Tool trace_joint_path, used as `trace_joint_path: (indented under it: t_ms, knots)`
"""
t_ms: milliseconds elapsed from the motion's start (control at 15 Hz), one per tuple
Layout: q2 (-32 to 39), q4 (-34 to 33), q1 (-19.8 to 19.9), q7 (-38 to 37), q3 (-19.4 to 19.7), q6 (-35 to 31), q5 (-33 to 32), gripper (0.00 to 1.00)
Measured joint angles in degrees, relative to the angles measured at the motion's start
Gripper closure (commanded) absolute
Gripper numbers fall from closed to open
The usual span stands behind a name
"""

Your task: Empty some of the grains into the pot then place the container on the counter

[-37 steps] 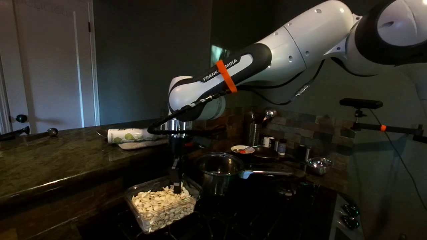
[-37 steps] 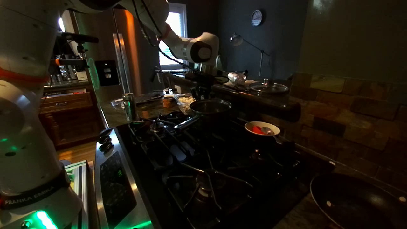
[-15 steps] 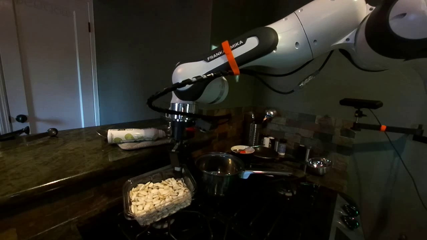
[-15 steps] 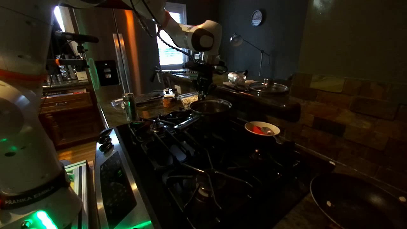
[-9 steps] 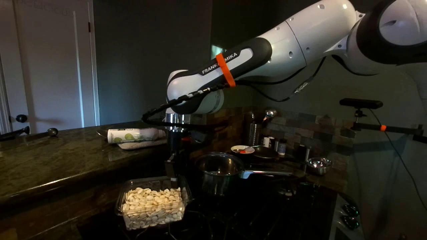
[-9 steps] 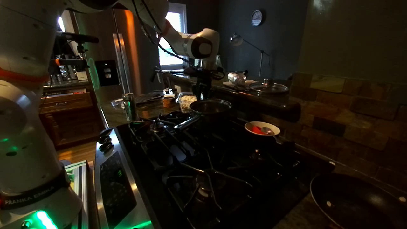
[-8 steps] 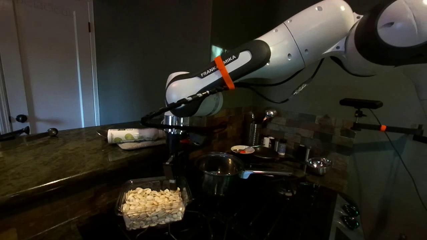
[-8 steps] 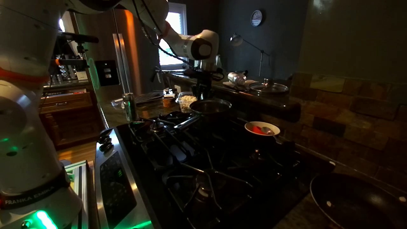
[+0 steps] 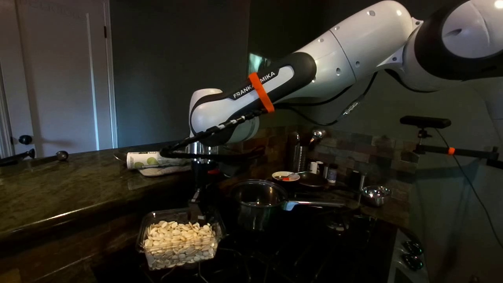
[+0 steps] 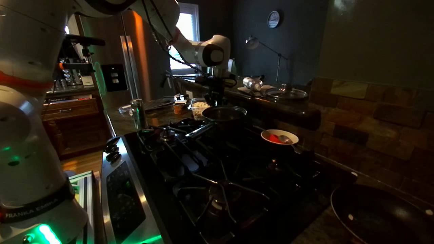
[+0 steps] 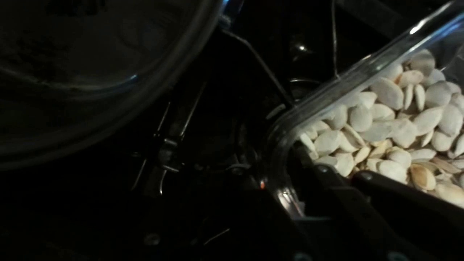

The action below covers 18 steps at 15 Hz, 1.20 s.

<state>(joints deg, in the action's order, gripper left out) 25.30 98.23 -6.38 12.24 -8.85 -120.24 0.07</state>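
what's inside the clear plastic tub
The clear plastic tub holds a heap of pale, flat grains. Anything under the heap can't be seen, and the end effector's fingers hide part of one corner in the wrist view.

Grains [image 9: 178, 234] in container [image 9: 167, 215] beside pot [image 9: 255, 217]

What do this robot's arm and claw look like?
The arm is glossy white and rounded, with black panels, an orange band and a looping black cable. A shiny silver collar leads to the dark claw with small round studs. In an exterior view, FRANKA EMIKA lettering and a green light show lower down.
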Motion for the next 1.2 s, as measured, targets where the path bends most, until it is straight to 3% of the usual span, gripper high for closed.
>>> trace_joint_path:
  t_ms: [400, 1200]
  knots:
    - [0.1, -0.5, 0.2, 0.1, 0.0, 2.0, 1.3, 0.99]
    - [-0.6, -10.2, 5.0, 5.5, 0.0, 23.4, 12.8, 0.99]
